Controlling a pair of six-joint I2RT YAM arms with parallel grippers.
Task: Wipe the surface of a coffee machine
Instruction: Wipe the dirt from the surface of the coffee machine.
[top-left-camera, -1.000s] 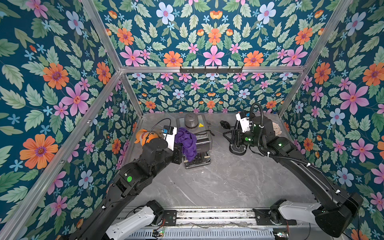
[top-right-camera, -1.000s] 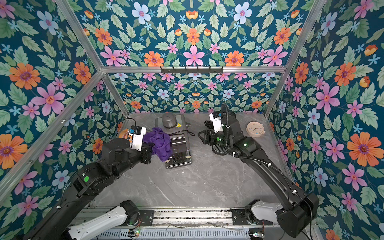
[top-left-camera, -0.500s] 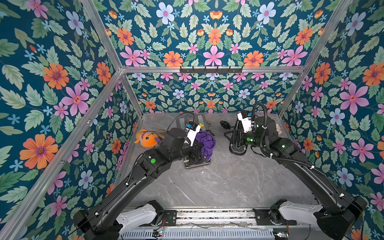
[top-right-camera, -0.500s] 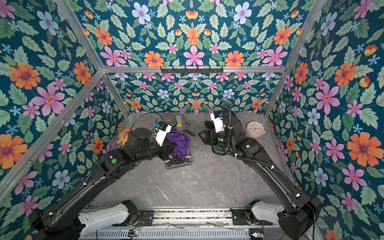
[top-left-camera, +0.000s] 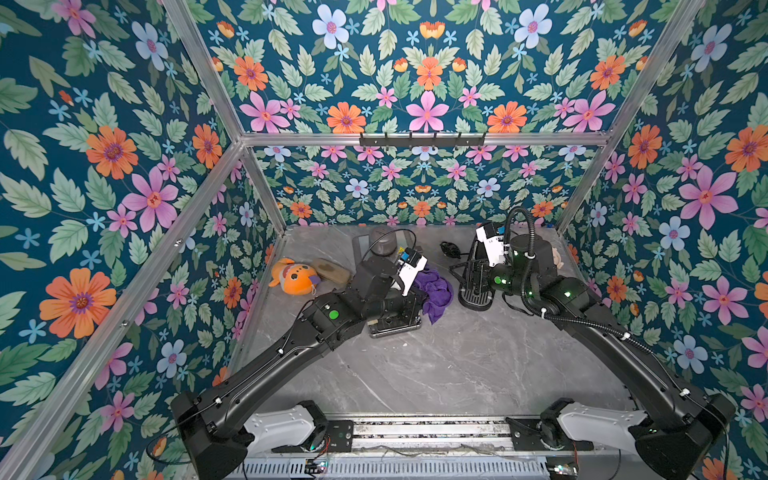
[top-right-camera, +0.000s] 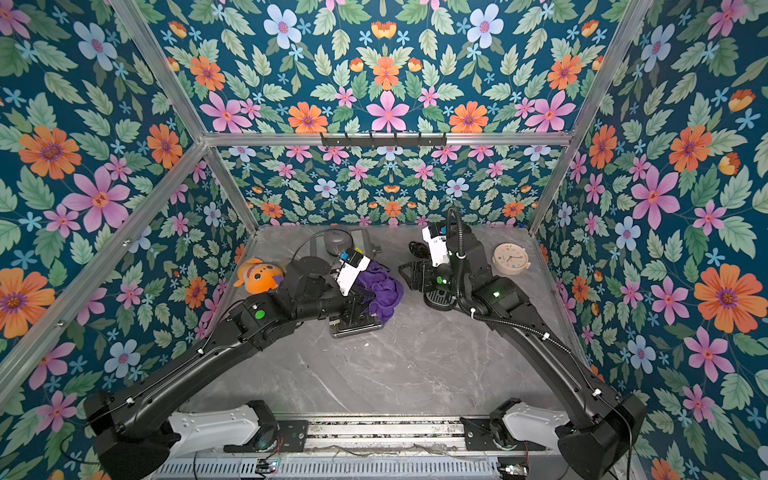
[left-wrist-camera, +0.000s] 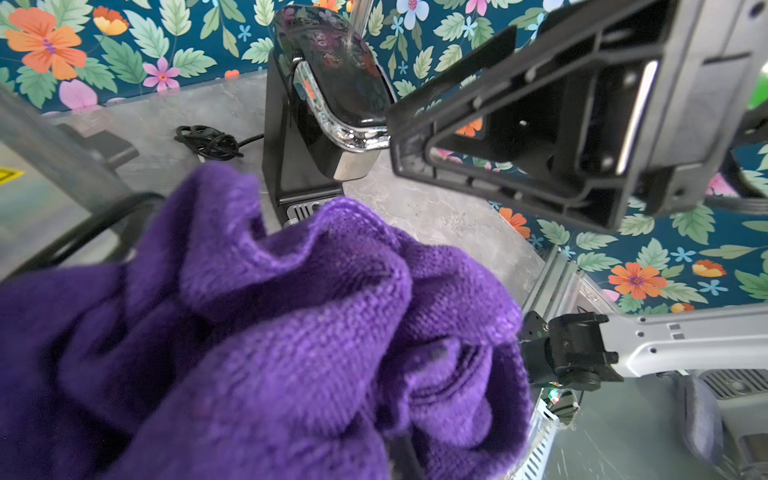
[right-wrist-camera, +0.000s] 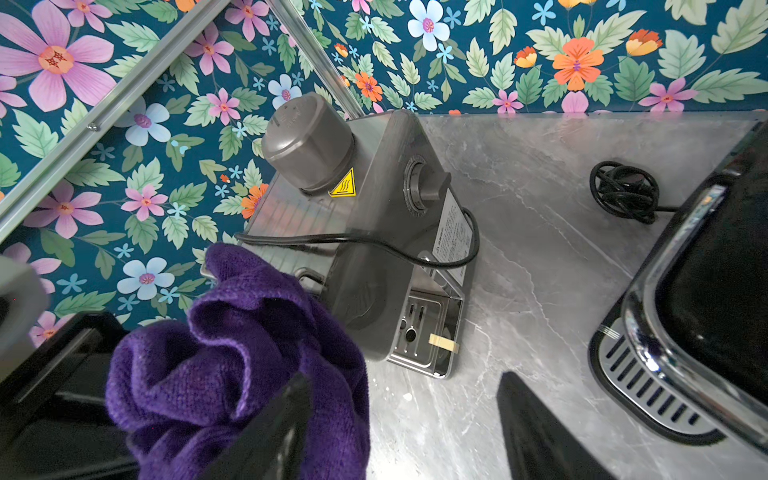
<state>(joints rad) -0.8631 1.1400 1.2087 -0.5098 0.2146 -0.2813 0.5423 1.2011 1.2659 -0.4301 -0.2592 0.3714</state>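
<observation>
Left gripper (top-right-camera: 360, 300) — clamped on purple cloth (top-left-camera: 434, 291), fingers buried in its folds. Right gripper (right-wrist-camera: 409, 432) — jaws apart, holding nothing, just beside black coffee machine (top-left-camera: 473, 297).

Table (top-left-camera: 415, 374), grey marble, bears:
- grey coffee machine (right-wrist-camera: 374, 216) at 11 o'clock of centre, partly under the left arm
- black coffee machine at 1 o'clock
- purple cloth at the grey coffee machine's 3 o'clock side, between both machines; contact unclear
- orange plush toy (top-left-camera: 295, 278) at 10 o'clock
- coiled cable (top-left-camera: 451, 249) at 12 o'clock

Yellow hot-surface warning sticker (right-wrist-camera: 343, 184) atop grey coffee machine (right-wrist-camera: 374, 199), side label (right-wrist-camera: 451, 237) print unreadable
</observation>
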